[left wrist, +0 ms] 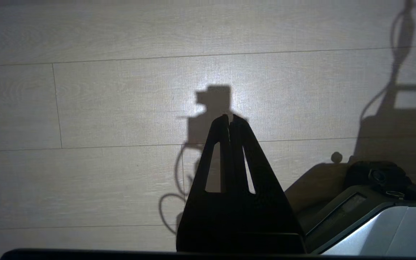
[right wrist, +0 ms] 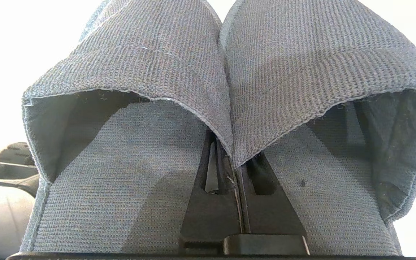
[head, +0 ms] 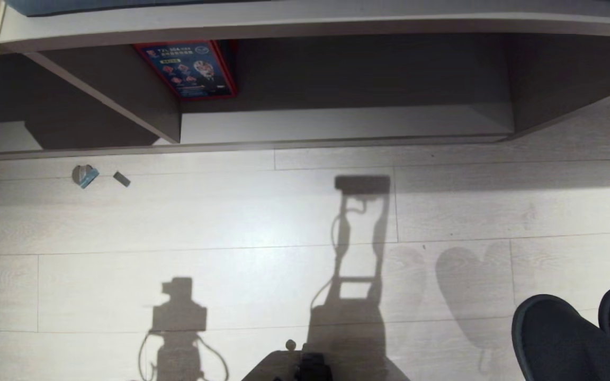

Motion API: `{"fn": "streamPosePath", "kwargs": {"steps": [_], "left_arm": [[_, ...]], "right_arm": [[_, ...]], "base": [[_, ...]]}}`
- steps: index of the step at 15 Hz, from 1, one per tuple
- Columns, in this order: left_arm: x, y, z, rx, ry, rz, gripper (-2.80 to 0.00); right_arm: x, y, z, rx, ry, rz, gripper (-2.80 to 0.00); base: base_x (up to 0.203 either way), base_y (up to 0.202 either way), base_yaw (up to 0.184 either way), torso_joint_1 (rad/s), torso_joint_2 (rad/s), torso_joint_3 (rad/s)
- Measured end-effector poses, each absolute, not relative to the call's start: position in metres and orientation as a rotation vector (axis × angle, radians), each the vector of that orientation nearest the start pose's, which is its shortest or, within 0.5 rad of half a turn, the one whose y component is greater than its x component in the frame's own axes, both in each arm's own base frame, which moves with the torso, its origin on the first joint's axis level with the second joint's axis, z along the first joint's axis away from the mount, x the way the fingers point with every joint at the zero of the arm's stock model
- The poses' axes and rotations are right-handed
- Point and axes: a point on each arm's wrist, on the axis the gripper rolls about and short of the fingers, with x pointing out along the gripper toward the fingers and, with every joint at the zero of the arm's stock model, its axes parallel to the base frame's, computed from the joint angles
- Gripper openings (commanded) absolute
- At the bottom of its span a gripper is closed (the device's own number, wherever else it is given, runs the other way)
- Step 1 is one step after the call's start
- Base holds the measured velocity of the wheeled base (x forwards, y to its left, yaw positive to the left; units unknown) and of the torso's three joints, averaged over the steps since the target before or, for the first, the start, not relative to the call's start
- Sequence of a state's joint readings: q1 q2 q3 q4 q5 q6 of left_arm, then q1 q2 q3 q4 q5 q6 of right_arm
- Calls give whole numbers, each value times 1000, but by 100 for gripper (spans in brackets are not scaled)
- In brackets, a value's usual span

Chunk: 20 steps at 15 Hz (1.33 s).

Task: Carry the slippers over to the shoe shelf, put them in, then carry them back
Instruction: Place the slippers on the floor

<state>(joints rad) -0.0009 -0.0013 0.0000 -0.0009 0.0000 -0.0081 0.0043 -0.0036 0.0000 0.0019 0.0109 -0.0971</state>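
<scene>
I have the slippers (right wrist: 208, 108) pinched together in the right gripper (right wrist: 237, 169), its jaws clamped on the inner edges of the pair where the two uppers meet, so both hang from one grip. From the head camera their dark toes (head: 575, 338) show well short of the shoe shelf (head: 337, 127), off to my right, above the wood floor (head: 231, 238). The shelf lies ahead across that floor, and the pale base board of its open cubby looks bare from here (only a red-and-blue printed card (head: 188, 69) sits up under its top board). Two small bits of litter (head: 85, 175) lie on the floor just in front of the shelf, toward its left end. The left gripper (left wrist: 229, 121) hangs over bare floor on the near side of the shelf, fingers pressed together and holding nothing. By my reckoning the pickup is done; the approach, the placing inside and the whole return trip are left.
</scene>
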Motion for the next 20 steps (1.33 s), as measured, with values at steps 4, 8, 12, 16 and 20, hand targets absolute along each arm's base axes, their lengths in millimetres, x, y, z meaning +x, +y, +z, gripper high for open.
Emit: {"fn": "streamPosePath", "kwargs": {"steps": [4, 8, 12, 16, 20], "left_arm": [[-23, 0, 76, -8, -2, -1, -280], [-23, 0, 76, -8, -2, -1, -280], [-23, 0, 76, -9, -2, -1, -280], [-23, 0, 76, -9, -3, -1, -280], [-23, 0, 76, -9, -3, -1, -280]], "right_arm": [[-23, 0, 75, -99, -2, 15, -280], [-23, 0, 75, -98, -1, 15, -280], [-23, 0, 75, -97, -1, 15, -280], [-23, 0, 75, -96, 0, 14, -280], [-23, 0, 75, -84, 0, 14, -280]], "base": [[0, 0, 0, 2, 3, 202], [0, 0, 0, 3, 2, 198], [0, 0, 0, 4, 4, 203], [0, 0, 0, 2, 2, 199], [0, 0, 0, 1, 5, 203]]}}
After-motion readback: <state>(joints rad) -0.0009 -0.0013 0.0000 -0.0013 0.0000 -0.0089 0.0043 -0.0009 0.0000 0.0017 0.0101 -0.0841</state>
